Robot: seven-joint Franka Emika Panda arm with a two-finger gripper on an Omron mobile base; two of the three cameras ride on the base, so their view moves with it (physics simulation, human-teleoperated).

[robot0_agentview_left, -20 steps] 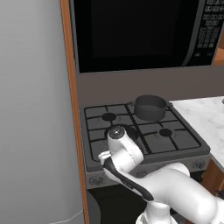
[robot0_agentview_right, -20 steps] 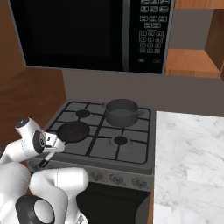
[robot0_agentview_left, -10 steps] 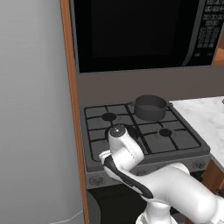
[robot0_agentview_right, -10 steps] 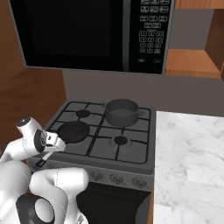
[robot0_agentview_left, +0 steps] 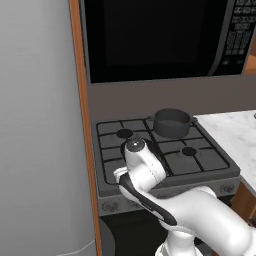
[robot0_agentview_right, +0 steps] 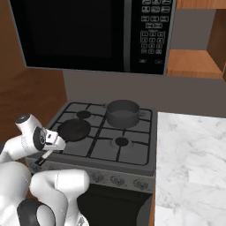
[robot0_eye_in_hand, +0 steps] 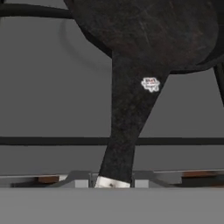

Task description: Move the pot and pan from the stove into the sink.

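Pan (robot0_agentview_right: 74, 129), rigid and probably front-heavy, is best taken by its thin handle (robot0_eye_in_hand: 127, 131), on whose banded tip the end effector (robot0_eye_in_hand: 112, 182) is seen clamped.

Above stove (robot0_agentview_right: 132, 152) we see open air up to microwave (robot0_agentview_right: 92, 35), which overhangs back burners & caps headroom. Pot (robot0_agentview_right: 123, 113) blocks back-right burner; front-right burner free, so is marble counter (robot0_agentview_right: 194, 163) to right. Pan (robot0_agentview_right: 74, 129) takes front-left grate, handle (robot0_eye_in_hand: 127, 127) sticking out over front edge. Left side shut off by wood panel (robot0_agentview_left: 81, 125) & grey wall (robot0_agentview_left: 40, 125) hard against stove, so no side way in there
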